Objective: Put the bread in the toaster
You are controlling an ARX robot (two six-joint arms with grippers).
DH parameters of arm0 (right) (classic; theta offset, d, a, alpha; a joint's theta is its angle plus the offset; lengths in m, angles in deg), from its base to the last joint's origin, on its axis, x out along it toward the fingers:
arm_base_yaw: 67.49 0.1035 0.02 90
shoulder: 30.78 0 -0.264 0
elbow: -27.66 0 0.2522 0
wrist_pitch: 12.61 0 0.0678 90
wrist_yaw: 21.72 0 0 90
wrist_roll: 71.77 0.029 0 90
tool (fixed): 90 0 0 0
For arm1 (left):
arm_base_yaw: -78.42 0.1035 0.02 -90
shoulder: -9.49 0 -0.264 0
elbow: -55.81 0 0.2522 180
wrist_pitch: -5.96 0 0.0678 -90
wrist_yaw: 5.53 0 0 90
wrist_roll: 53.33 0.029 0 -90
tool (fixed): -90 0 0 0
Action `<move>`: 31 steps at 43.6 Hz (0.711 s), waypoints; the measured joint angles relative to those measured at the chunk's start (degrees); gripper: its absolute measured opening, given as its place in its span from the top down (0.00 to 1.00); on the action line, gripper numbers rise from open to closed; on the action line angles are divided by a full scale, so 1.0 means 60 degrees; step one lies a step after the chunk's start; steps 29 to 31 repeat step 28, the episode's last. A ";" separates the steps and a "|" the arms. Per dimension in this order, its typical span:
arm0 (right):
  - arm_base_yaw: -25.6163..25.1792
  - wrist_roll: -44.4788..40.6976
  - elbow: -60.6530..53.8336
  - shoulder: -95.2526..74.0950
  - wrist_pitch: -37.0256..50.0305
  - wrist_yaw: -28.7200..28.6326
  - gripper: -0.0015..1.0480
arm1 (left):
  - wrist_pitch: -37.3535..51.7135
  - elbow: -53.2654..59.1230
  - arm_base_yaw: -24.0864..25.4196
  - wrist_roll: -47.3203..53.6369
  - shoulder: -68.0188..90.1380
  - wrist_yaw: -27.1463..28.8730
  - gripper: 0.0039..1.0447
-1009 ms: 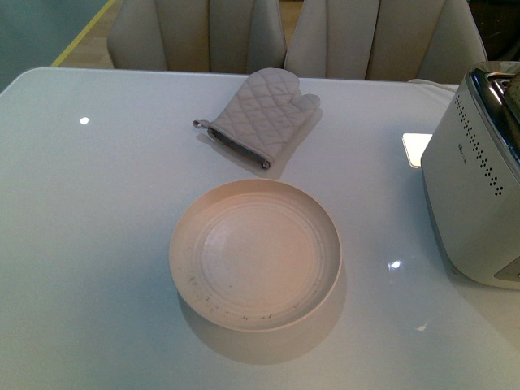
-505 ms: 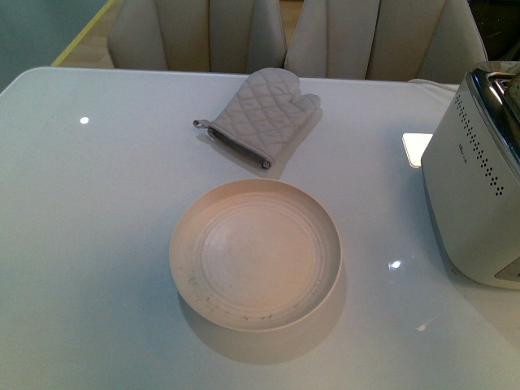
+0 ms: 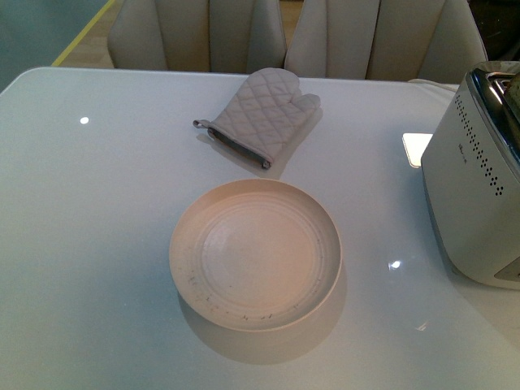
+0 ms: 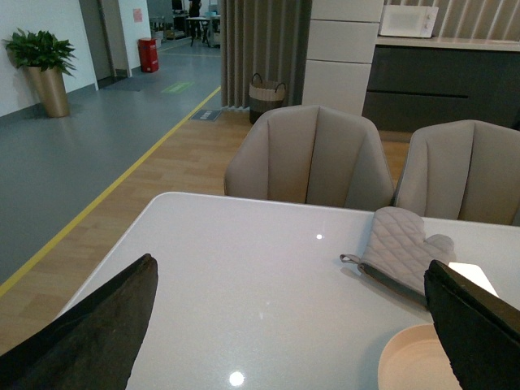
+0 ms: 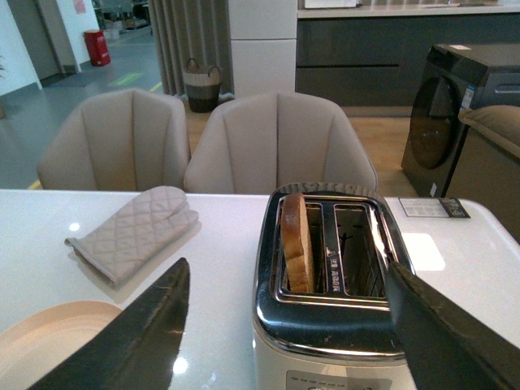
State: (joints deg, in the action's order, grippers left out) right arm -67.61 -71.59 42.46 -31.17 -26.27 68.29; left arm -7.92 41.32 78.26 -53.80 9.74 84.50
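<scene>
The bread stands upright in one slot of the toaster, its rounded crust end sticking up above the chrome top. The other slot is empty. The toaster also shows at the right edge of the front view, white-grey with dot holes. My right gripper is open, its dark fingers spread to either side of the toaster, apart from it and holding nothing. My left gripper is open and empty above the table. Neither arm shows in the front view.
An empty round beige plate sits mid-table. A quilted beige oven mitt lies behind it. Two beige chairs stand at the table's far edge. The white table has rounded corners.
</scene>
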 joint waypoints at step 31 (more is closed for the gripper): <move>0.0000 0.0004 0.0000 0.0004 0.0000 0.0000 0.09 | 0.0000 0.0000 0.0000 0.0000 0.0000 0.0000 0.06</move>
